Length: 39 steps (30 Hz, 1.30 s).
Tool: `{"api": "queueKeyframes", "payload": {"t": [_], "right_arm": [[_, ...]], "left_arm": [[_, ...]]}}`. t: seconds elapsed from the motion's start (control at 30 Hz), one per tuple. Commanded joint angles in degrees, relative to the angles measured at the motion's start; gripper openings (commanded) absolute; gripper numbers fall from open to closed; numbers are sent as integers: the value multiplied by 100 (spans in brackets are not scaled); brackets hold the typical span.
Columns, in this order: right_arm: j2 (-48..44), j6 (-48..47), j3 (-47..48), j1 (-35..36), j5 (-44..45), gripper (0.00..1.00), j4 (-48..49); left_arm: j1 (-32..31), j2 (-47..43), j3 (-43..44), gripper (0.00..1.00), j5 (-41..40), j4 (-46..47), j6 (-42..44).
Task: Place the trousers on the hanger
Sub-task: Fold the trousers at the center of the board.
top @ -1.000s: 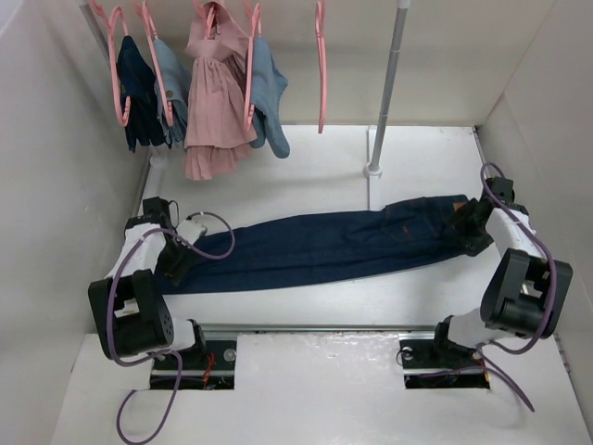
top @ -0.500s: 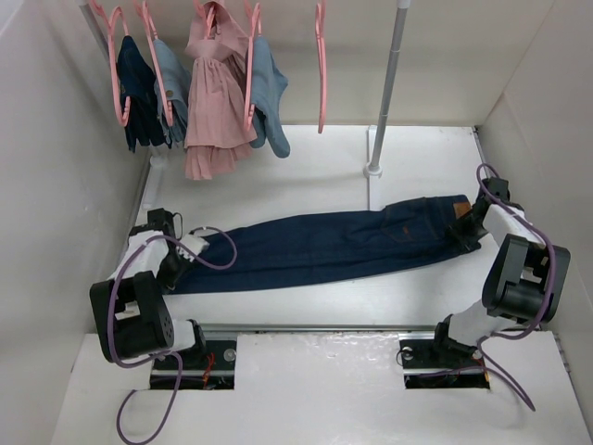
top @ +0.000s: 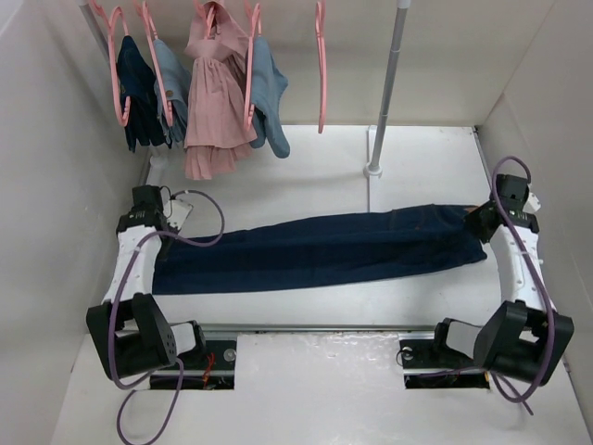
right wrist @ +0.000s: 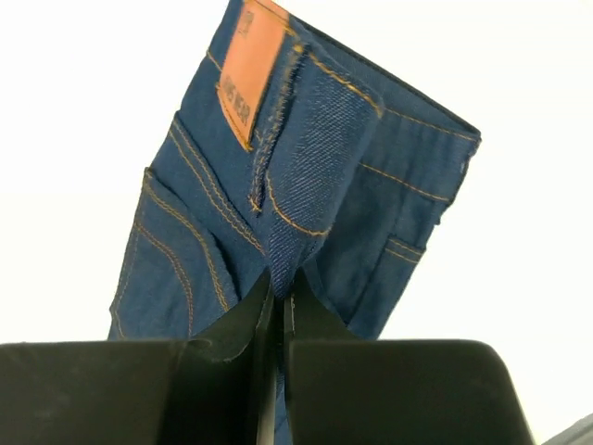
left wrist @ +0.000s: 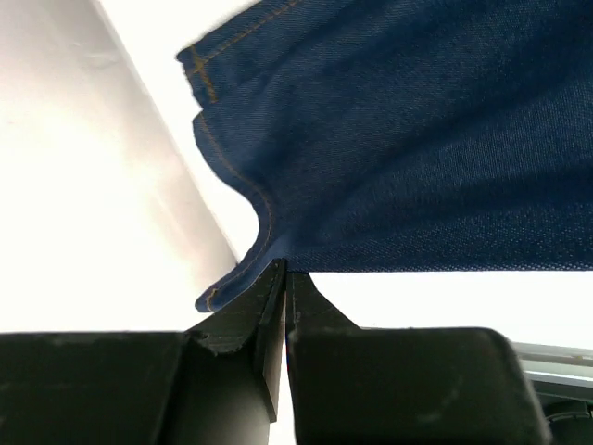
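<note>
The trousers [top: 315, 250], dark navy jeans, stretch left to right across the table, lifted at both ends. My left gripper [top: 165, 243] is shut on the hem end; in the left wrist view the trousers [left wrist: 417, 139] hang from my pinched left gripper [left wrist: 283, 271]. My right gripper [top: 478, 225] is shut on the waistband; the right wrist view shows my right gripper [right wrist: 278, 283] clamping the trousers [right wrist: 306, 167] below a tan leather patch. The empty pink hanger [top: 321, 65] hangs on the rail at the back.
On the rail at the back left hang a dark navy garment [top: 139, 93], light blue garments [top: 267, 97] and a pink dress [top: 215, 102] on pink hangers. A grey rack pole [top: 387, 88] stands at the back centre. White walls close in both sides.
Both grippers closed on the trousers' ends and moved outward and up. The trousers, earlier lying slack and slanted, still lie mostly on the table, with only the pinched ends raised.
</note>
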Motion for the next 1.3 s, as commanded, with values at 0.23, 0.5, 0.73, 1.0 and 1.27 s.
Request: {"api": "queueKeyframes", "payload": {"t": [0.23, 0.5, 0.73, 1.0, 1.27], "right_arm": [[130, 215, -814, -145, 654, 13, 271], [-728, 523, -499, -268, 1461, 93, -571], [-1250, 268, -14, 442, 1410, 65, -405], [355, 146, -611, 393, -197, 60, 244], [702, -655, -331, -197, -342, 99, -114]], "left_arm": [[61, -226, -1088, 1, -502, -180, 266], [-106, -341, -802, 57, -1020, -1207, 188], [-167, -350, 625, 58, -548, -1288, -305], [-502, 273, -1087, 57, -598, 495, -991], [-502, 336, -1598, 57, -688, 1086, -1325]]}}
